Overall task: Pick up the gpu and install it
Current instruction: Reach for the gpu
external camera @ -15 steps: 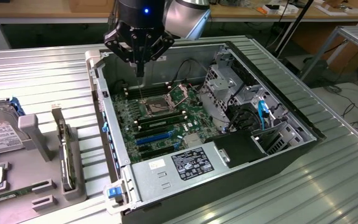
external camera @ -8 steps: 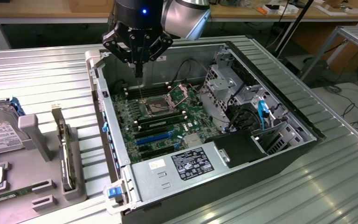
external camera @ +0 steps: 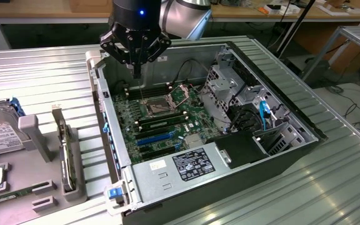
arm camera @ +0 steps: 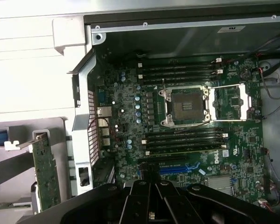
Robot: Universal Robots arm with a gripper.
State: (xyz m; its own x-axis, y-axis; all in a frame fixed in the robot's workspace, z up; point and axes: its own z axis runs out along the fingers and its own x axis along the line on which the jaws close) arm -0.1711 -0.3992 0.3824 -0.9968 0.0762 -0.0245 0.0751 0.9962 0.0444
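The gpu (arm camera: 46,175) — thin green card on edge, silver bracket (arm camera: 30,141)

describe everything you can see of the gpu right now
The gpu is a thin flat card; the wrist view shows a green board studded with small parts and a silver-grey metal bracket at one end. It stands on edge, roughly upright, in a slot of a grey holder on the ribbed metal table, outside the open computer case, on the exterior view's left. Nothing but the holder appears to touch it; the shut pincer hangs over the case, well apart.
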